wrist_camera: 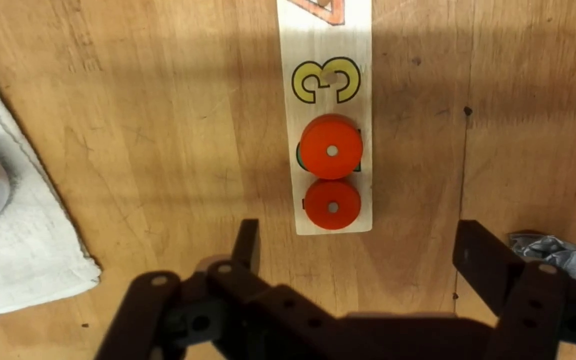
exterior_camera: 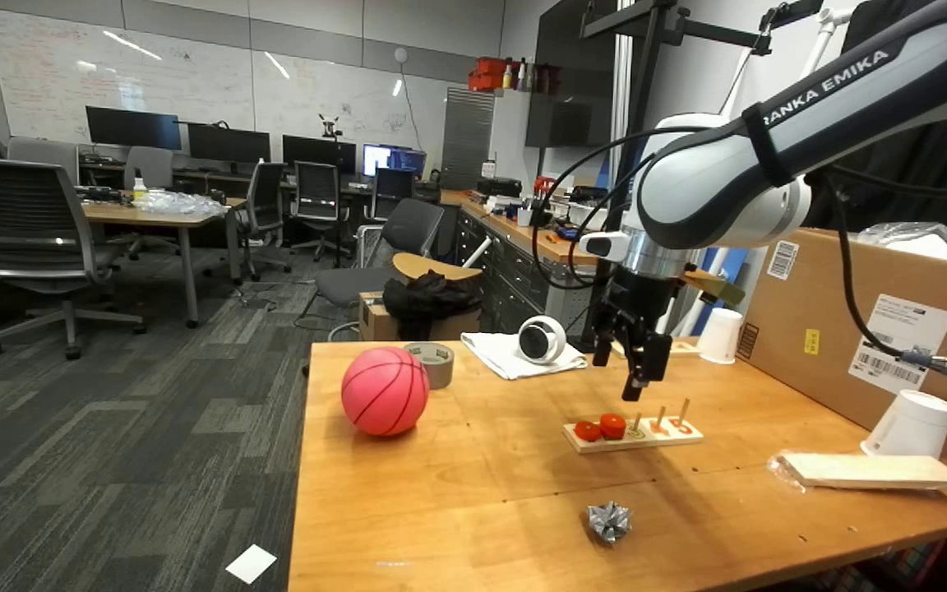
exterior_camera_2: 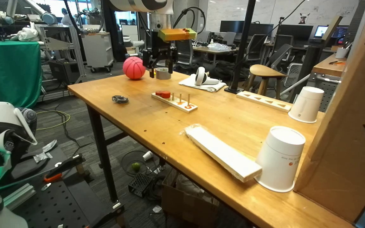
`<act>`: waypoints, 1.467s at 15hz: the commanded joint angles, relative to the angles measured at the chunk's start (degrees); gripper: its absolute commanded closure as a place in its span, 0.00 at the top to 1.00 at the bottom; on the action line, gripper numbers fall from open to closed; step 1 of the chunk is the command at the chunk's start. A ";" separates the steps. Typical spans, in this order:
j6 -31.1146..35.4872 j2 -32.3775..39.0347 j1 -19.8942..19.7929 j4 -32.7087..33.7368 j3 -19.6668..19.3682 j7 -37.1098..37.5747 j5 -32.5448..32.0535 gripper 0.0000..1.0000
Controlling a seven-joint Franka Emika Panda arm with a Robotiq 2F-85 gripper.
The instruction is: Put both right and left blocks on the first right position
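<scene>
The gripper (wrist_camera: 357, 240) hangs over the bench (exterior_camera: 457, 510); its jaws are wide apart and hold nothing. In the wrist view, the end of the board (wrist_camera: 330, 42) appears between the jaws, but lower down; in both exterior views they are apart from it.

The small red block (wrist_camera: 333, 205) sits on the last place at this end of the board. The big red block (wrist_camera: 331, 147) is just beside it, on the side of the yellow 3 (wrist_camera: 352, 80), and covers most of a green number. Whether the two blocks touch, I cannot tell. In an exterior view, three pegs (exterior_camera_2: 188, 99) stand in the row towards the 5 (exterior_camera_2: 189, 106).

Near the board lies a crumpled silver piece (exterior_camera: 609, 522). Farther away, a pink ball (exterior_camera: 385, 391) is next to a roll of tape (exterior_camera: 441, 376), and a controller (exterior_camera: 535, 342) rests on a white cloth (exterior_camera: 500, 353). An upside-down cup (exterior_camera_2: 279, 158) stands just beside a wrapped plank (exterior_camera_2: 222, 152); another upside-down cup (exterior_camera_2: 306, 104) is near a wooden strip (exterior_camera_2: 263, 101) with triangles. A carton (exterior_camera: 835, 304) stands near both cups.
</scene>
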 commanded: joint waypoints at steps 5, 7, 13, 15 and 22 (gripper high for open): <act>-2.05 5.11 -0.93 4.64 0.77 -1.78 -3.60 1.00; -2.06 6.24 -0.97 5.61 0.77 -1.96 -5.19 1.00; -3.39 8.86 -0.91 7.94 1.00 -1.82 -7.42 1.00; -4.17 9.49 -0.96 8.26 1.13 -1.86 -7.30 1.00; -4.04 10.33 -1.39 8.48 1.22 -2.14 -6.97 1.00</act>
